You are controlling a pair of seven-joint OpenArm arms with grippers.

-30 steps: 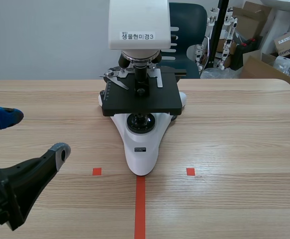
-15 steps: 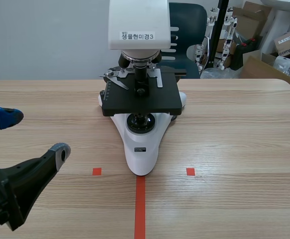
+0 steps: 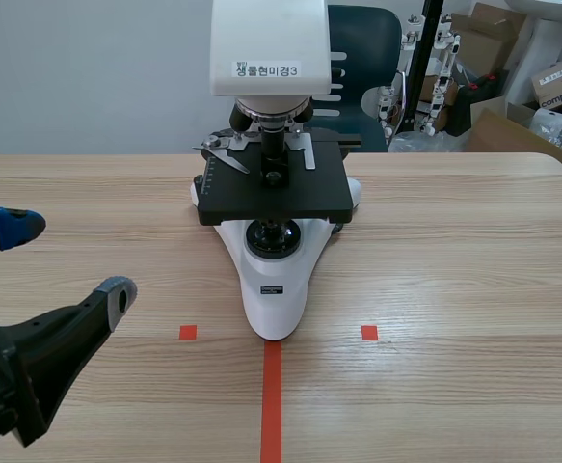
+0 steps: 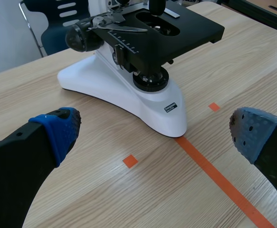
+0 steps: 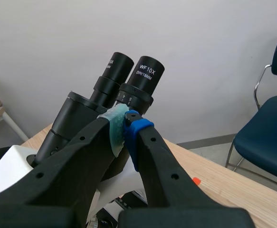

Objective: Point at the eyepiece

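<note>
Left gripper (image 3: 66,260), low over the left of the table (image 3: 454,289): fingers spread wide, holding nothing. Microscope (image 3: 276,280): upright at mid-table. Right gripper (image 5: 125,127): pads pressed together, holding nothing, tips just under the collar of the eyepiece (image 5: 145,76) at the microscope's top, beside a second eyepiece (image 5: 114,64).

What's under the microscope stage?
Under the stage a round black lens housing sits on the white base. Its upper part is hidden by the stage.
</note>
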